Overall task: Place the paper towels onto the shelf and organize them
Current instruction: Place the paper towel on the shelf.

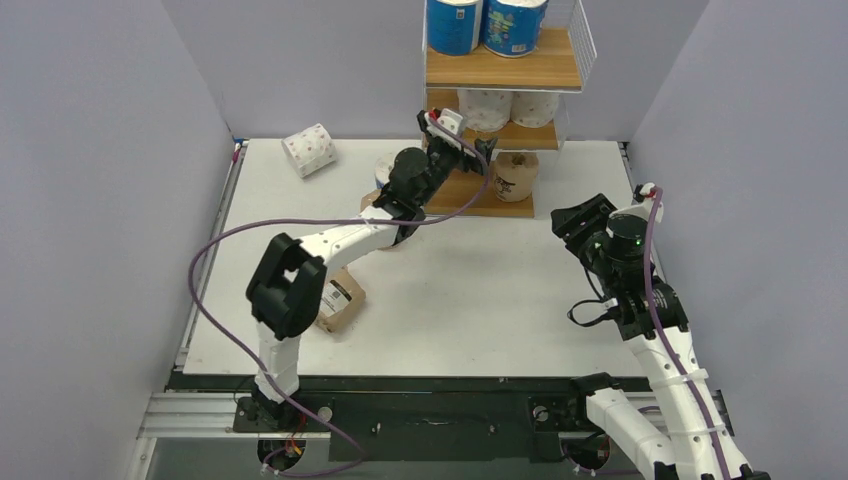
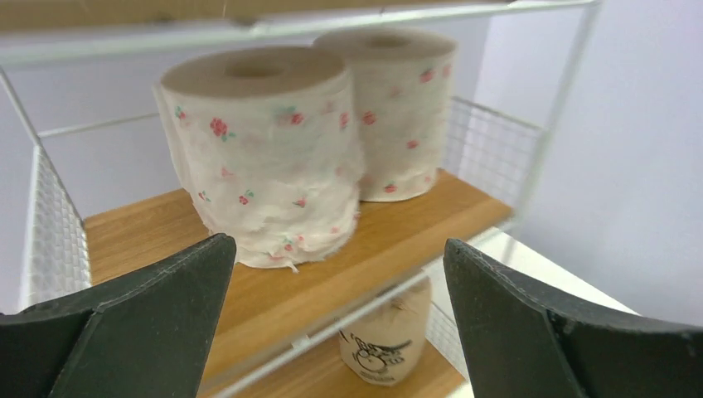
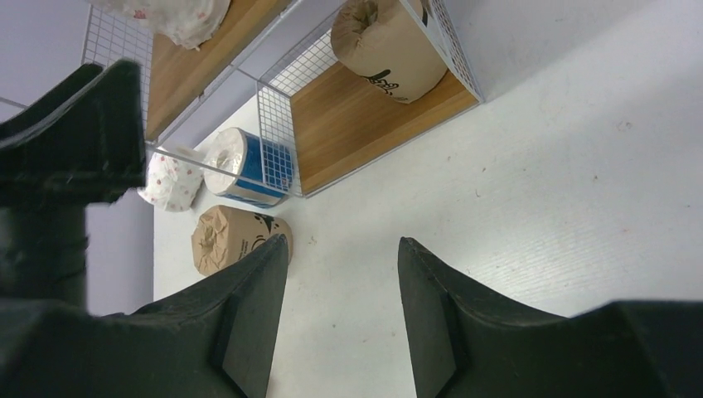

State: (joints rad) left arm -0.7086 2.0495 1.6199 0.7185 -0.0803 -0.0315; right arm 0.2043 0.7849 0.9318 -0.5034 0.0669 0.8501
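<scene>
The shelf [image 1: 545, 70] stands at the far middle of the table. Two blue rolls [image 1: 455, 25] sit on its top board, two white pink-dotted rolls [image 1: 487, 108] on the middle board, and one brown kraft roll [image 1: 516, 176] on the bottom board. My left gripper [image 1: 480, 146] is open and empty just in front of the middle board. In the left wrist view my left gripper [image 2: 338, 243] faces the dotted rolls [image 2: 265, 157]. My right gripper [image 1: 580, 216] is half open and empty above the table, right of the shelf; it also shows in the right wrist view [image 3: 344, 242].
Loose rolls lie on the table: a dotted one [image 1: 308, 150] at the far left, a blue one [image 3: 244, 166] and a brown one [image 3: 228, 239] beside the shelf behind my left arm, and a labelled brown one [image 1: 338, 300] by my left elbow. Grey walls enclose the table.
</scene>
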